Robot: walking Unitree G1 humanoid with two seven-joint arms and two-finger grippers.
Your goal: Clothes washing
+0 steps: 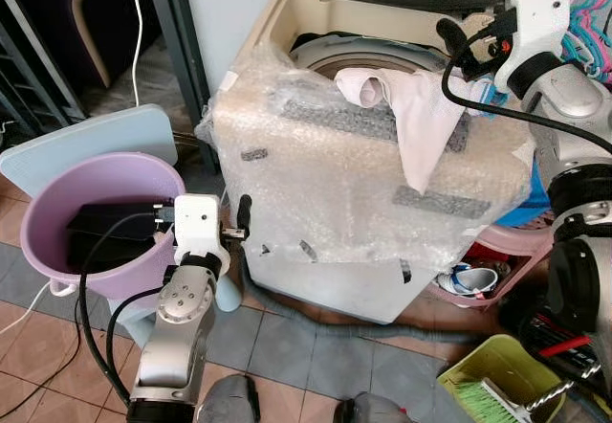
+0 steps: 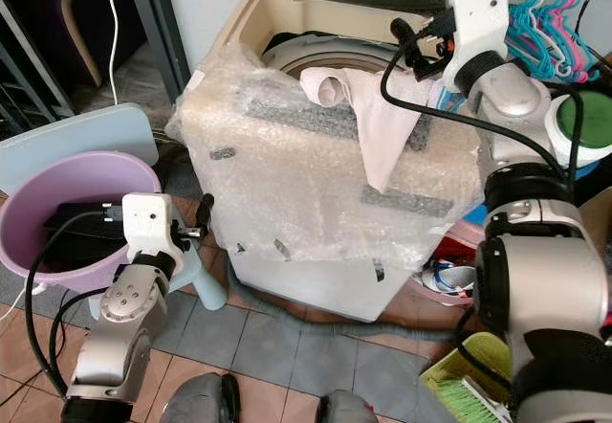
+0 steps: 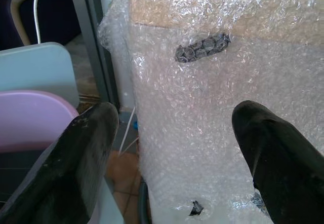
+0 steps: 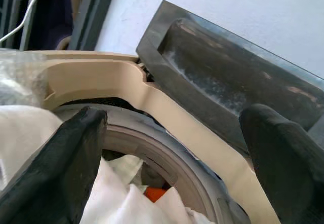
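We see one bubble-wrapped top-loading washing machine [image 1: 363,203], one white cloth [image 1: 416,122] draped over its rim, more laundry in the drum. One purple plastic bucket [image 1: 57,203] holds dark clothes. Our right claw [image 4: 167,158] gapes over the drum; our left claw [image 3: 172,153] gapes beside the machine.

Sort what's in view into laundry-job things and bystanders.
Job: washing machine, white garment draped over its rim, purple bucket, right gripper, left gripper.
Lying about: hangers, brush, shoe.
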